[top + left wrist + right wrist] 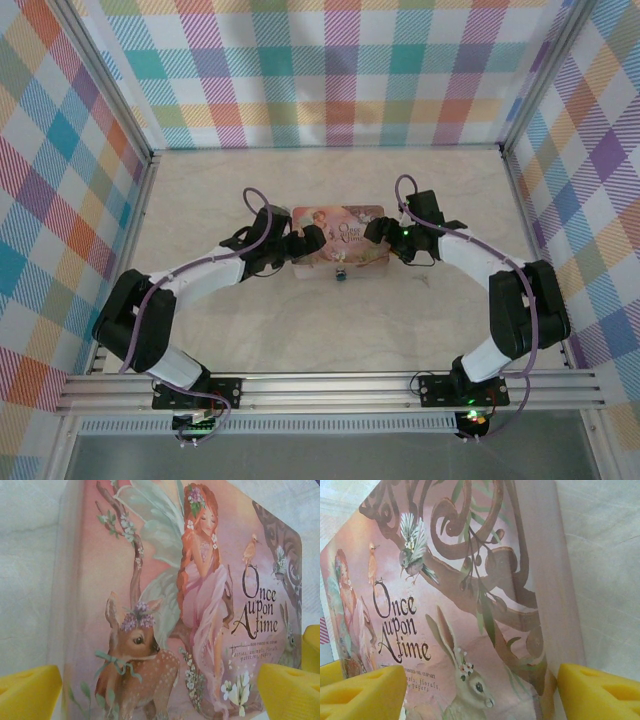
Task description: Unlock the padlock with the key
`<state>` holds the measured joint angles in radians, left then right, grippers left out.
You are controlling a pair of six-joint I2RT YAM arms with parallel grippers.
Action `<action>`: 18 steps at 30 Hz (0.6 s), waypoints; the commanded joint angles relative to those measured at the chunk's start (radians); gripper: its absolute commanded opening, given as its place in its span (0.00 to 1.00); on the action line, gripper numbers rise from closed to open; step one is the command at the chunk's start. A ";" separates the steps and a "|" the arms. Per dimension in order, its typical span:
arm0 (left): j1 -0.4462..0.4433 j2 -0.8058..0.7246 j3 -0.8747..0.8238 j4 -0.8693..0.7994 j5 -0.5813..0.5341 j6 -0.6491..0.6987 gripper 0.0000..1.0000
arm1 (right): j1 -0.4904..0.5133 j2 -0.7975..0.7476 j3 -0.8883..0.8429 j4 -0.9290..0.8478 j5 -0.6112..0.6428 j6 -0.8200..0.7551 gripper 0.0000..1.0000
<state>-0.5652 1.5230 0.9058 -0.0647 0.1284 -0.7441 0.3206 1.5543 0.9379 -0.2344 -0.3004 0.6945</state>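
Centre of frame: a pink rectangular tin [338,228], smooth-faced and fairy-illustrated, is laid flat on a pale marbled tabletop [330,330], with open surface left above and below it. Its short ends are flanked by the left gripper [308,242] and right gripper [376,231], their yellow jaws spread wide and gripping nothing. The tiny dark bluish padlock [341,275] is seen just below the tin's lower edge.

You have one pink tin [338,226], one tiny dark padlock [341,275] and one desk [300,330] to count. There are two arms, the left arm [200,280] and the right arm [480,262], and each carries two yellow fingers [30,692] [360,692].
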 commanded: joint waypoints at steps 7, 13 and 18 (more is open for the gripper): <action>0.024 -0.089 -0.022 -0.092 -0.069 0.027 1.00 | -0.007 -0.072 -0.007 -0.079 0.015 -0.035 0.87; 0.028 -0.163 -0.036 -0.149 -0.105 0.034 1.00 | -0.041 -0.146 -0.003 -0.173 0.083 -0.067 0.87; 0.000 -0.222 -0.004 -0.282 -0.082 0.071 0.97 | -0.052 -0.204 0.044 -0.359 0.256 -0.126 0.87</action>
<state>-0.5503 1.3399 0.8799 -0.2417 0.0498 -0.7139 0.2775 1.3796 0.9413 -0.4469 -0.1596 0.6258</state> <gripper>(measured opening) 0.972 0.873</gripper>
